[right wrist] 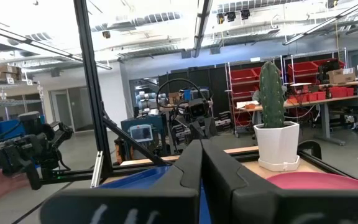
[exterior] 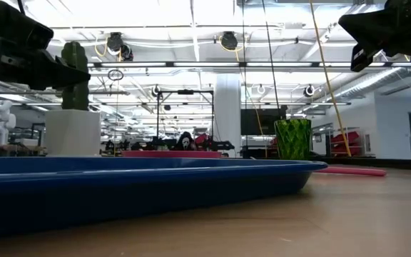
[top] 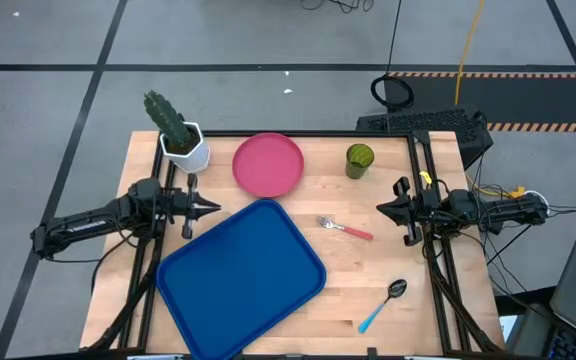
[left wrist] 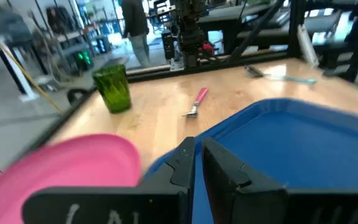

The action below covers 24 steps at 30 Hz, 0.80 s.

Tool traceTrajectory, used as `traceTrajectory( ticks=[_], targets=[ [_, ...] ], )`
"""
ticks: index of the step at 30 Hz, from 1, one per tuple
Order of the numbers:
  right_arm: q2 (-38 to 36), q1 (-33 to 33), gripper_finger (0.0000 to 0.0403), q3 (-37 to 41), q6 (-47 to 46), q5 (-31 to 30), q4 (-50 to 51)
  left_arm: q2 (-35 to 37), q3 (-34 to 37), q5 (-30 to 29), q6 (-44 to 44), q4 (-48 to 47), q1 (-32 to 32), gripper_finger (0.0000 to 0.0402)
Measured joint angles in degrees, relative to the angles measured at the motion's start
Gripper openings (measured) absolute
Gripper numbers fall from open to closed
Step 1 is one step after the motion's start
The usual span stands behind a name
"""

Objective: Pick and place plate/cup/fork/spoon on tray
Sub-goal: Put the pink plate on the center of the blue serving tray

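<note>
The tray (top: 240, 275) lies empty just beside the left gripper (top: 211, 209), both arms' jaws clenched on nothing, right gripper (top: 382, 208) near the fork (top: 345, 228).

One camera looks straight down on me; another sits level with my table (top: 298, 290); both share the tray (exterior: 148, 175).

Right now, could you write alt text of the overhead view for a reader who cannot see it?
An empty blue tray lies on a wooden table between two idle dark robot arms. Around it sit a pink plate, green cup, fork, spoon and potted cactus.
</note>
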<state>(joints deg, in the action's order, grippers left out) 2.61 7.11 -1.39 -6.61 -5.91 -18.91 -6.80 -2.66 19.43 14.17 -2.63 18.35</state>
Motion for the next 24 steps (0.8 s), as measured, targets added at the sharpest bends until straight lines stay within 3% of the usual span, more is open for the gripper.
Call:
traceTrajectory(
  ticks=[9, 14, 20, 24],
  targets=[
    [0.0, 0.0, 0.0, 0.0, 0.0, 0.0, 0.0, 0.0, 0.0, 0.0, 0.3, 0.6, 0.0, 0.0033],
    [0.0, 0.0, 0.0, 0.0, 0.0, 0.0, 0.0, 0.0, 0.0, 0.0, -17.8, 2.3, -0.2, 0.0033],
    [0.0, 0.0, 0.0, 0.0, 0.0, 0.0, 0.0, 0.0, 0.0, -0.1, -36.8, 12.6, -0.2, 0.0033],
    [0.0, 0.0, 0.0, 0.0, 0.0, 0.0, 0.0, 0.0, 0.0, -0.2, -41.4, 16.3, -0.2, 0.0033]
  ],
)
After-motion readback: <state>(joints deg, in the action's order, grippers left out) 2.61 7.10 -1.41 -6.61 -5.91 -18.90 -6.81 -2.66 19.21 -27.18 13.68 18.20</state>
